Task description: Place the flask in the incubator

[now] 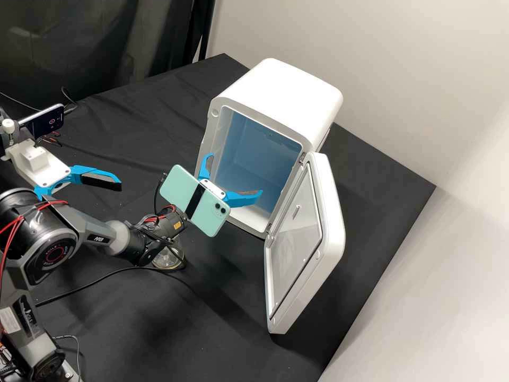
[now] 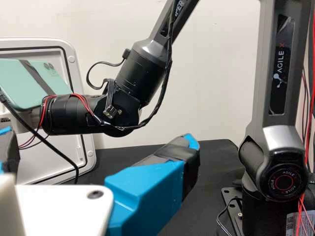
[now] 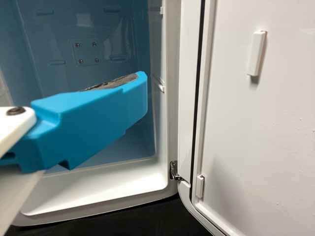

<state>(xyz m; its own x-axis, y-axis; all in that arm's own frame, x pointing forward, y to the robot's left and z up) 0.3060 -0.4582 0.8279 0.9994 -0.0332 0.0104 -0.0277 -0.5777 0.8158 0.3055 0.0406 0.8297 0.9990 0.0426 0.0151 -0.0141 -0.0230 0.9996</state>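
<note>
Clear glass flask [image 1: 169,259] sits on the black counter [image 1: 159,329] under the right arm's wrist, ungripped. Right end effector [image 1: 233,176] is spread wide and empty at the mouth of the white blue-lined incubator [image 1: 286,95]. The white door [image 1: 313,239] hangs open, probably for loading. Left end effector [image 1: 79,183] is well apart, fingers spread, holding nothing, out of the way.

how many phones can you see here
2: mint green phone on the right arm's wrist by the incubator; dark phone at the high view's left edge. More could be hidden.
</note>
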